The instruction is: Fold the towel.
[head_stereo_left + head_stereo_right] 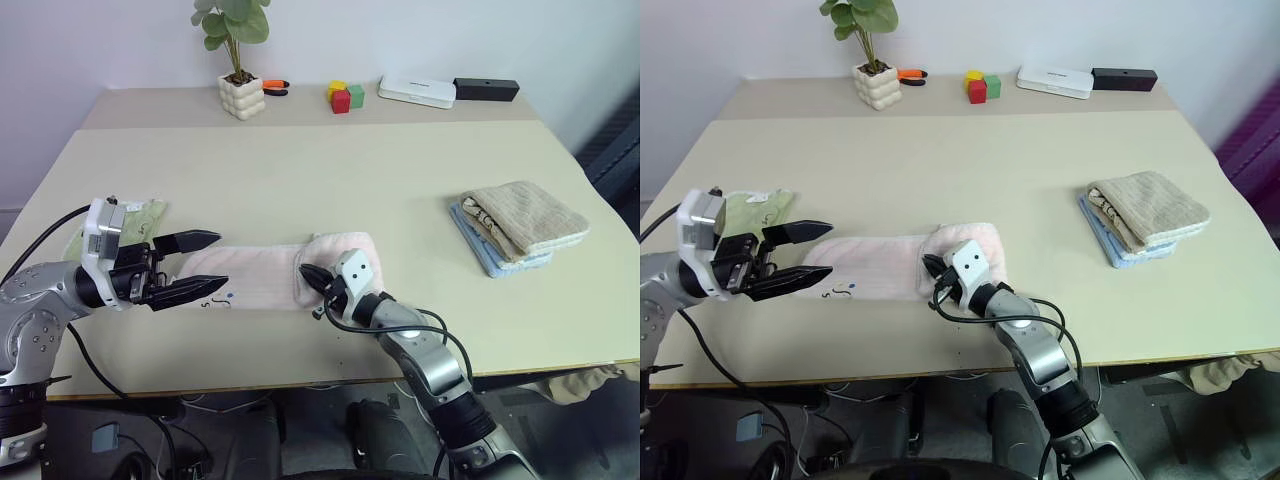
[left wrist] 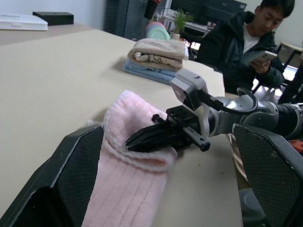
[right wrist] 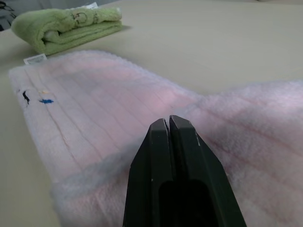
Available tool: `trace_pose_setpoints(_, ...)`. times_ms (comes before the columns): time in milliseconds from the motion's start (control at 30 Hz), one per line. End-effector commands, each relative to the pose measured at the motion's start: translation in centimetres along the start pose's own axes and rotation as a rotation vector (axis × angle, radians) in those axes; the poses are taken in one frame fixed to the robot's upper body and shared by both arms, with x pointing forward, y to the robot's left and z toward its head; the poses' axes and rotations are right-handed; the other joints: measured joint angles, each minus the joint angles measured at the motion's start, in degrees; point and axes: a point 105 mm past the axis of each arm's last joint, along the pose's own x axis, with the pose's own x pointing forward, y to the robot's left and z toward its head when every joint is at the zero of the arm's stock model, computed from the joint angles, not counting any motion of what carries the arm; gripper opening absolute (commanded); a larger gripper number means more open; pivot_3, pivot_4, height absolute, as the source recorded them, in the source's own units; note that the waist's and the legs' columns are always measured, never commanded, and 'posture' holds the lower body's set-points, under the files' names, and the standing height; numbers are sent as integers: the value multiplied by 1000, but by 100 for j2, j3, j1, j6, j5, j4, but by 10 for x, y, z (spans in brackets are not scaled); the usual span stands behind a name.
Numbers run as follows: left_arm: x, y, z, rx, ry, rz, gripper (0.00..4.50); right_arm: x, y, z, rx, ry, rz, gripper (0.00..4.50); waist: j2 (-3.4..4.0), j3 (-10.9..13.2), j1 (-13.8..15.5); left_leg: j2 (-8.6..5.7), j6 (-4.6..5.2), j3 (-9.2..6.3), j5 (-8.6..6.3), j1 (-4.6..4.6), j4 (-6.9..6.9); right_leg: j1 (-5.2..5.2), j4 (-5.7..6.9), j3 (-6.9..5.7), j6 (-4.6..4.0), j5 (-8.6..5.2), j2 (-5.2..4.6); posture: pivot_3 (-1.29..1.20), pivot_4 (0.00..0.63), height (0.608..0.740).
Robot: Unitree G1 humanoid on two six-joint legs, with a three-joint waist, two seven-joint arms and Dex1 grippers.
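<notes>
I stand before a wide beige table (image 1: 330, 170) set against a plain pale wall (image 1: 420, 35). Even light falls across its top. Past its far end a person (image 2: 246, 45) in dark clothing sits, looking at a phone (image 2: 263, 56).

Towel (image 1: 265, 275): pale pink terry, laid flat near table's front edge
Right end: folded over
</notes>
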Motion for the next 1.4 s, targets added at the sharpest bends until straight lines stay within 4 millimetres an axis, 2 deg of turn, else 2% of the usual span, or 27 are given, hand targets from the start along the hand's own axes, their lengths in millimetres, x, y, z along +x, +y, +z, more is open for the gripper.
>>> trace_pose_setpoints(33, 1, 0, 12, 49, -12, -7, 4500, 3, 14, 9, -34, -20, 71, 59, 0, 0, 1, 0, 0, 0, 0, 0, 0, 0, 0, 0, 0, 0, 0, 0, 150, 740)
trace_pose_setpoints(67, 1, 0, 12, 51, -12, -9, 4500, 3, 14, 10, -60, -15, 81, 59, 0, 0, -1, 0, 0, 0, 0, 0, 0, 1, 0, 0, 0, 0, 0, 0, 150, 740)
trace_pose_setpoints(133, 2, 2, 13, 55, -17, -9, 4500, 4, -1, 19, -105, -28, 54, 59, 0, 0, -1, 0, 0, 0, 0, 0, 1, 0, 1, 0, 0, 0, 0, 0, 150, 740)
trace_pose_setpoints(267, 3, 3, 12, 55, -24, -11, 4500, 3, -35, 52, -133, -104, -28, 59, 1, 0, 0, 0, 0, 1, 0, 0, 4, 1, 2, 0, 1, 1, 0, 0, 150, 740)
trace_pose_setpoints(400, 5, 3, 11, 57, -30, -15, 4500, 0, -56, 88, -183, -186, -68, 59, 0, 0, 10, -1, 0, 0, 0, 0, 2, 1, 2, 0, 3, 1, 1, 0, 150, 740)
trace_pose_setpoints(467, 6, 4, 11, 59, -34, -16, 4500, -2, -66, 99, -176, -216, -95, 59, 0, 0, 7, -1, 0, 0, 0, 0, 2, 1, 3, 0, 4, 2, 1, 0, 150, 740)
trace_pose_setpoints(533, 6, 5, 11, 61, -34, -14, 4500, -2, -78, 90, -238, -177, -125, 59, 0, 0, 3, -1, 0, 0, 0, 0, 3, 1, 5, 0, 9, 5, 2, 0, 150, 740)
trace_pose_setpoints(667, 6, 6, 11, 65, -36, -12, 4500, 4, -91, 60, -314, -99, -164, 59, 0, 0, -4, -1, 0, 0, 0, 1, 3, 2, 4, 0, 3, 2, 1, 0, 150, 740)
trace_pose_setpoints(833, 6, 6, 11, 70, -34, -10, 4500, 19, -83, 14, -308, -33, -149, 59, 1, 0, -33, -1, 0, 0, 0, 1, 0, -1, 7, 1, 13, 7, 4, 0, 150, 740)
trace_pose_setpoints(900, 7, 7, 11, 71, -33, -10, 4500, 24, -81, 4, -304, -24, -153, 59, 1, 0, -66, 0, 0, 0, 0, 1, -1, -2, 9, 0, 19, 10, 6, 0, 150, 740)
trace_pose_setpoints(967, 8, 6, 12, 71, -35, -12, 4500, 28, -83, 3, -332, -27, -164, 59, -2, -1, -131, 0, 0, -2, 0, 5, 0, 5, 9, 0, 20, 11, 6, 0, 150, 740)
trace_pose_setpoints(1100, 9, 6, 11, 67, -32, -10, 4500, 33, -92, 31, -334, -105, -196, 59, 0, 0, -155, 0, 0, -4, 1, 13, 2, 15, 10, 0, 21, 12, 5, 0, 150, 740)
trace_pose_setpoints(1233, 10, 11, 2, -31, -25, 59, 4500, 24, -101, 66, -268, -200, -195, 59, 3, 2, -147, 0, 0, -5, 0, 12, 0, 12, 19, 0, 23, 13, 4, 0, 150, 740)
trace_pose_setpoints(1333, 14, 12, -11, -159, -20, 149, 4500, 4, -99, 97, -275, -259, -95, 791, 6, 4, -134, -1, 0, -6, 0, 10, 0, 12, 20, -1, 24, 13, 0, 0, 150, 740)
trace_pose_setpoints(1400, 14, 11, -15, -241, -36, 203, 4500, -10, -93, 111, -271, -274, -13, 1679, 5, 4, -129, -2, 0, -7, 0, 8, 2, 13, 20, -1, 25, 14, -4, 0, 150, 740)
